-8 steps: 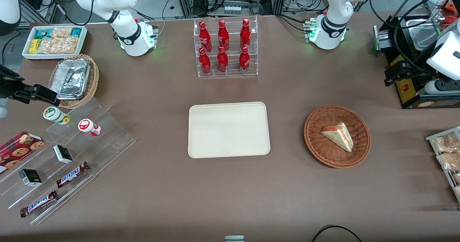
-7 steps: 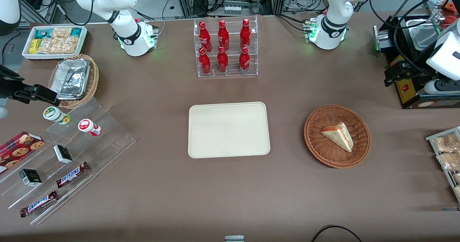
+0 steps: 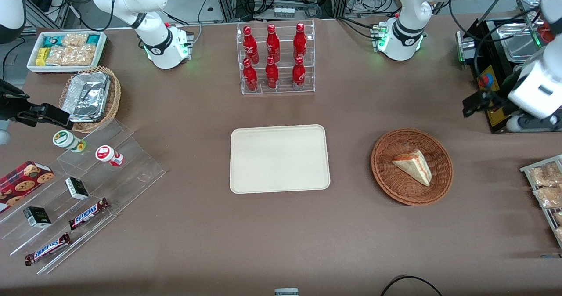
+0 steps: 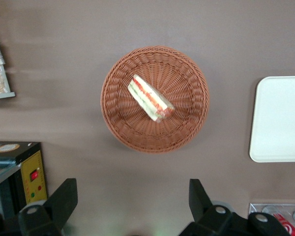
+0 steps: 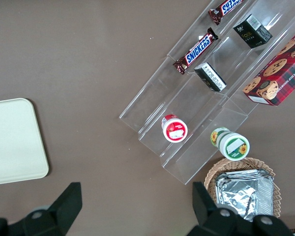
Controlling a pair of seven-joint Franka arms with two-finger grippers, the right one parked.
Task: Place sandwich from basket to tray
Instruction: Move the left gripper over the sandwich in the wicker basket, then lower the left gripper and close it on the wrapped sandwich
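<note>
Jaws of the left gripper (image 4: 130,199) spread wide, empty, high above the brown tabletop (image 3: 351,234). Below and ahead: triangular wrapped white-bread sandwich (image 4: 150,98) in round reddish-brown wicker basket (image 4: 119,129). Best to centre overhead, straddle the flat bread faces, descend gently. Cream rectangular tray (image 4: 280,118) waits nearby.

left arm's end effector (image 4: 132,201) shifted toward the basket (image 3: 412,167), fingers spread, now high over the table

"SNICKERS" is printed on two bars (image 3: 88,213) (image 3: 47,249) lying on the clear stepped stand (image 3: 131,173). The same word is read on a bar (image 5: 196,50) in the right wrist view. No other text is legible.
</note>
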